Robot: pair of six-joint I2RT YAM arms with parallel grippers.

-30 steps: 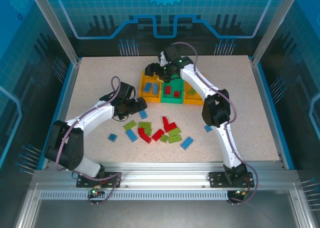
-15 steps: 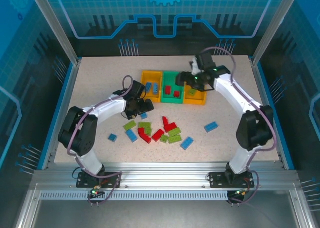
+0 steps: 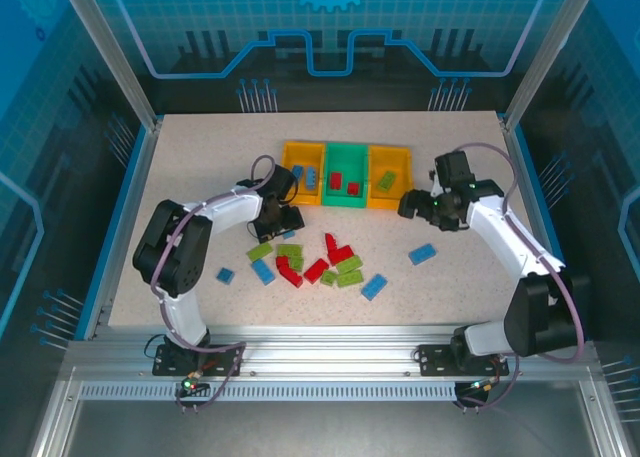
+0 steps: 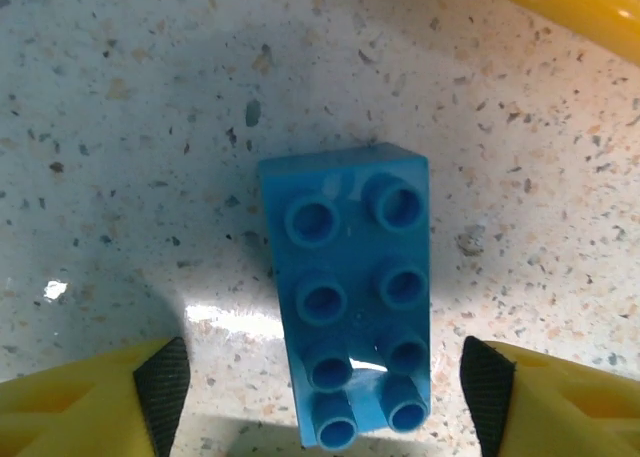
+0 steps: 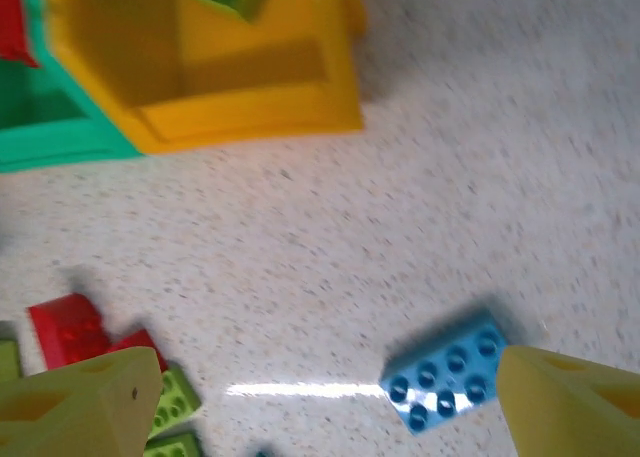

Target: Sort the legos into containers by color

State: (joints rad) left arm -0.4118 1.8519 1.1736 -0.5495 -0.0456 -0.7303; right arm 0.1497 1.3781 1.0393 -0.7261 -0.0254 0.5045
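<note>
Blue two-by-four lego (image 4: 350, 297) lies flat, studs up, on the speckled worktop (image 4: 120, 127) directly under our left hand (image 4: 325, 392); its long axis runs away from the wrist, square to the line between the fingertips, so the fingers would close across its short width; the hand is open, with a black pad (image 4: 160, 387) on either side of the brick's near end and a gap to each, gripping nothing; we judge the grasp calls for no turn of the wrist, only closing in on the brick. The left orange-yellow bin (image 3: 303, 146), where blue legos already sit, stands just beyond the brick; our right hand (image 5: 325, 407) is well apart across the pile, open and empty, hovering near the right orange-yellow bin (image 3: 390, 148), with another blue lego (image 5: 445, 372) by its right fingertip.
</note>
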